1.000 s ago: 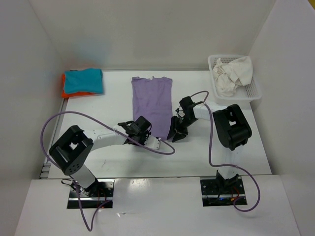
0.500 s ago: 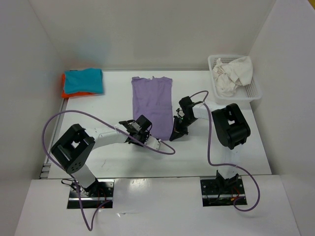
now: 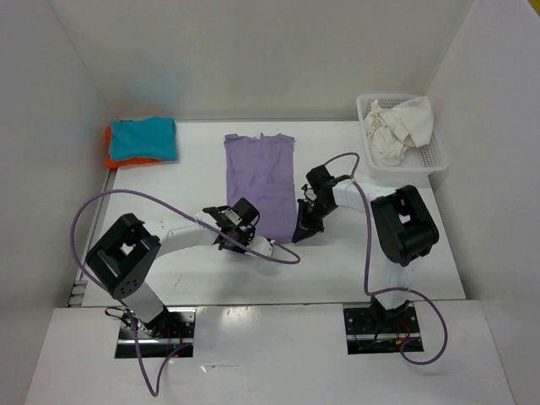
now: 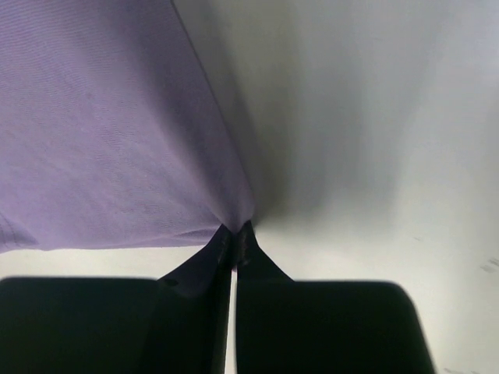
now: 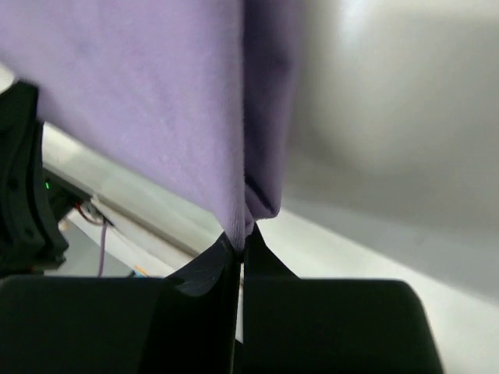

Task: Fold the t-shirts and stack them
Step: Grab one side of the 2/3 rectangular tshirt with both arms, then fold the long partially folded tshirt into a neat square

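Jaws: I see both pairs closed, each pinching cloth. The left gripper (image 4: 235, 234) nips the near left corner of the lavender-purple cloth t-shirt (image 3: 260, 173). The right gripper (image 5: 238, 238) nips its near right corner, where the fabric gathers into a small fold above the fingertips.

The lavender-purple cloth t-shirt lies at the middle of the white table (image 3: 186, 181) and forms a long narrow rectangle. I read its long axis as running from the near side to the far side, leaning slightly left towards the far end. The neckline points away from the arm bases and the hem points towards them.

In the top view the two grippers sit at either end of the hem, the left arm reaching in from the left and the right arm bent over from the right.

Well apart, at the far left corner, a folded teal-blue cloth t-shirt (image 3: 145, 139) rests on a folded orange cloth t-shirt (image 3: 113, 157), whose edge shows along the left and near sides. At the far right, a crumpled off-white cloth t-shirt (image 3: 398, 126) fills the white plastic mesh basket (image 3: 439, 157).
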### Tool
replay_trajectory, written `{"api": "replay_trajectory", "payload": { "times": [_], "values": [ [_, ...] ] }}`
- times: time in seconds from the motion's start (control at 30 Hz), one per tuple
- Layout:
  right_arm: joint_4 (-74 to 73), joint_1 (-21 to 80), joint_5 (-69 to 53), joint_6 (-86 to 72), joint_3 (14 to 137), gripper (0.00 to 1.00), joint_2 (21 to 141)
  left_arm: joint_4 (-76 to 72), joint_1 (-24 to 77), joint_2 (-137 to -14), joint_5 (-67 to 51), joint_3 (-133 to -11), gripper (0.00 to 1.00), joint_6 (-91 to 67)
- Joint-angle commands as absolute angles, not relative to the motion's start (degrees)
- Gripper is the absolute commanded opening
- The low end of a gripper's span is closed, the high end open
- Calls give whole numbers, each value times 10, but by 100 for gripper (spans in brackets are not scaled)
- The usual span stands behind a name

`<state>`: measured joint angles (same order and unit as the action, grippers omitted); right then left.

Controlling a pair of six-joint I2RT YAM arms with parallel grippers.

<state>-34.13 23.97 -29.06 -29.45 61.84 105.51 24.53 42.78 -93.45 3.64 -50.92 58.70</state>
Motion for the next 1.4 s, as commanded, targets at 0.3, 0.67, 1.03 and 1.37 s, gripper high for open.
{"api": "replay_trajectory", "payload": {
  "times": [0.3, 0.67, 1.03, 1.37],
  "values": [
    [-410, 371, -254, -367, 529, 0, 844, 512, 483, -803, 0, -516, 0, 503],
    [-451, 549, -243, -612, 504, 0, 633, 729, 523, -722, -99, -645, 0, 445],
    [-507, 481, -237, -590, 543, 0, 587, 697, 447, -781, -117, -783, 0, 411],
    [-504, 276, -300, -393, 552, 0, 689, 546, 356, -928, -87, -890, 0, 411]
  ]
}}
